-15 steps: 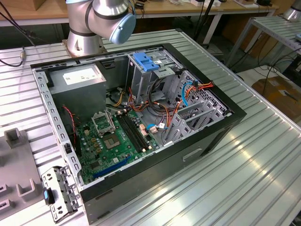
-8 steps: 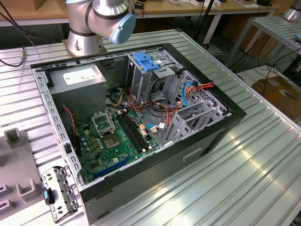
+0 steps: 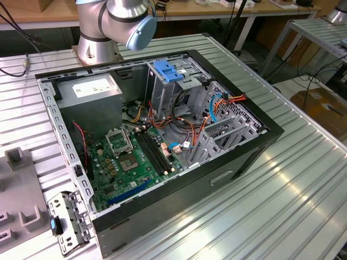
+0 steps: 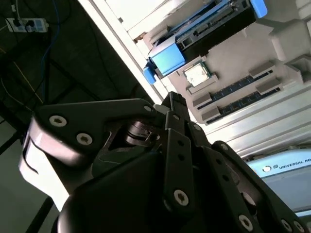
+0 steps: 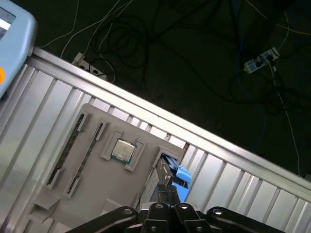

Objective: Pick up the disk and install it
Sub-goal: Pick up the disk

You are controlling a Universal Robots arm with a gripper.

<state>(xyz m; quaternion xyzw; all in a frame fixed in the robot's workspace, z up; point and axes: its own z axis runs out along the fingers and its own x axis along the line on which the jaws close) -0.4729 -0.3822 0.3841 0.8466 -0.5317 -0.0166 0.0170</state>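
Pincer (image 5: 165, 192) hangs over the edge of the ribbed metal surface (image 5: 233, 177). In the first wrist view its two dark fingers look drawn together, with nothing between them.

The disk (image 5: 181, 175) stands on edge in a slot of the grey fixture tray (image 5: 92, 194) and shows a bright blue rail. It sits just beside the square processor (image 5: 122, 150) in its own pocket. Two memory sticks (image 5: 73, 141) lie in long grooves on the far side of the processor.

In the second wrist view:
- the disk (image 4: 214, 26) shows a dark body with a blue rail along it
- a gap separates it from the pincer (image 4: 174, 104) tip, so there is no contact
- the processor (image 4: 197, 74) lies between the disk and the memory sticks (image 4: 238, 87) on the tray (image 4: 243, 53)

Past the surface edge is a dark floor with loose cables and a white power strip (image 5: 260, 60).

In the exterior view:
- an open black computer case (image 3: 238, 162) lies on its side on the surface (image 3: 282, 206)
- a green motherboard (image 3: 135, 157) is exposed inside
- a grey drive cage toward the far end is topped by a lighter blue latch plate (image 3: 168, 70)
- orange and blue cables are bunched on the exterior view's right of the cage
- the arm (image 3: 116, 21) base and a silver joint with a pale blue cap stand behind the case
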